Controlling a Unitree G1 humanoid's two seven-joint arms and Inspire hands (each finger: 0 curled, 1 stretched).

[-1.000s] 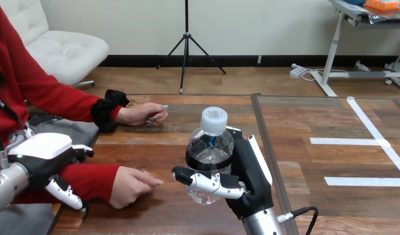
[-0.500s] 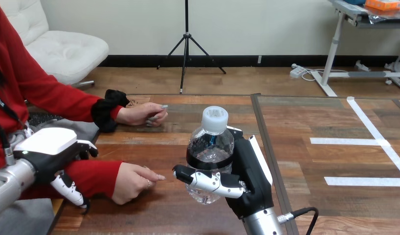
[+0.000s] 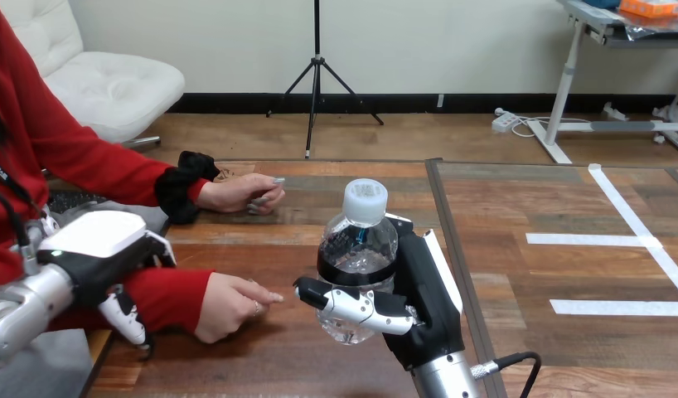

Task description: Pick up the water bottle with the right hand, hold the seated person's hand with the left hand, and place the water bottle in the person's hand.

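Clear water bottle point(image 3: 358, 249) upright, right hand point(image 3: 420, 308) clamped round it; left hand point(image 3: 94, 247) over person's red sleeve point(image 3: 168, 297), grip can't tell; person's hand point(image 3: 230, 307) near bottle, apart

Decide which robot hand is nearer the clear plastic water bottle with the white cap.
Right. The right hand is curled round the clear plastic water bottle; the left hand is apart, by the person's red sleeve.

Left hand point(image 3: 99, 249): black, white shell on its back.
Right hand point(image 3: 427, 307): black, black-and-white jointed fingers.
Forearms point(image 3: 439, 383): silver.
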